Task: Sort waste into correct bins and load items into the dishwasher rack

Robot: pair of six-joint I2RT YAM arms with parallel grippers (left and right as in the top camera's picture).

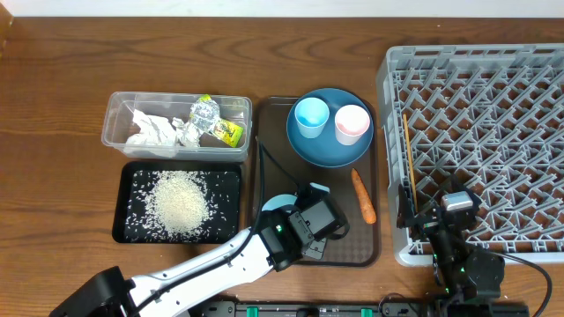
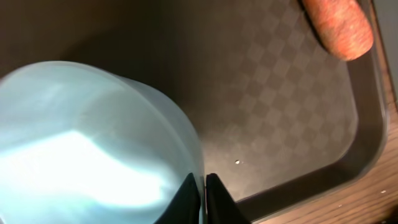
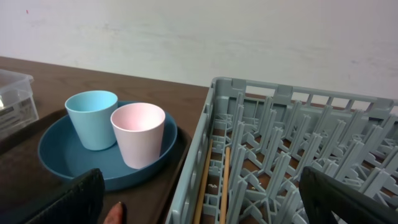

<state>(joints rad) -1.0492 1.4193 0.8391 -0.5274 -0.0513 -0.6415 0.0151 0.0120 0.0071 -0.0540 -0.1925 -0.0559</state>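
My left gripper [image 2: 202,178] is shut on the rim of the whitish pale-blue bowl [image 2: 87,143], which sits at the near left of the brown serving tray [image 2: 280,112]. From overhead the left gripper [image 1: 304,211] covers most of the bowl [image 1: 278,204]. An orange carrot [image 1: 363,195] lies on the tray to its right. Behind it the dark blue plate [image 1: 328,151] carries the light blue cup [image 1: 310,115] and the pink cup [image 1: 352,123]. My right gripper [image 1: 441,216] hangs open and empty over the near left corner of the grey dishwasher rack [image 1: 476,132].
The clear tub [image 1: 115,123] holds white napkins [image 1: 154,130], silver foil [image 1: 203,114] and a yellow-green wrapper [image 1: 227,132]. The black tray [image 1: 123,202] holds loose rice [image 1: 181,202]. Wooden chopsticks [image 1: 409,167] lie along the rack's left side.
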